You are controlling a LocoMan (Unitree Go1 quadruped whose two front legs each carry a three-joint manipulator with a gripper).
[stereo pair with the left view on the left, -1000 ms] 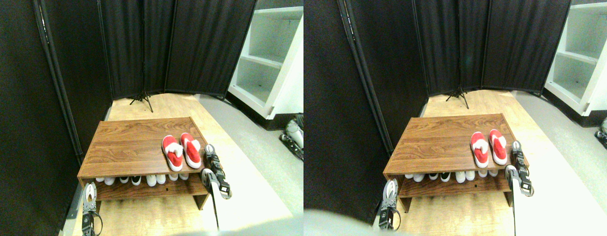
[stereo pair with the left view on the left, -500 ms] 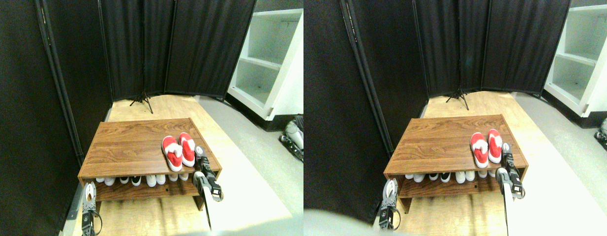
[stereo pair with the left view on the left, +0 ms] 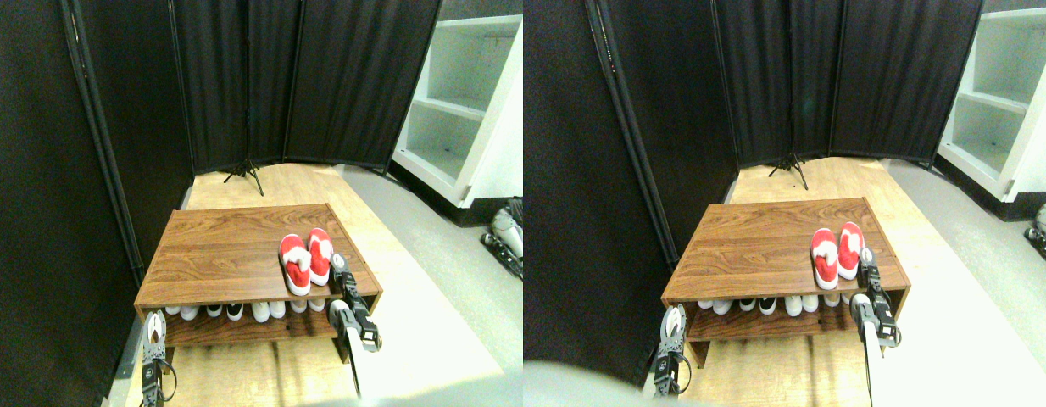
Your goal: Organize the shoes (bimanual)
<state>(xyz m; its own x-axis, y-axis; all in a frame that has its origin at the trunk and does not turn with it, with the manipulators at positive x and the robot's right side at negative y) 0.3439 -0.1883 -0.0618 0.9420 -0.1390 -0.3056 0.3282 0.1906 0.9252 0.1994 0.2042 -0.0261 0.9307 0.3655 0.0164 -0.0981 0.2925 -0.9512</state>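
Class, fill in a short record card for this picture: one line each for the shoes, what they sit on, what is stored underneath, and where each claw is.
shoes: red pair, side by side, touching
surface: wooden shoe rack top, right part
underneath: row of white and black shoes, toes showing
right claw: beside the right shoe, at the rack's right edge
left claw: low, at the rack's front left corner, away from the pair

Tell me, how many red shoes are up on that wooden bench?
2. The left red shoe and the right red shoe lie side by side, touching, toward the right end of the bench top.
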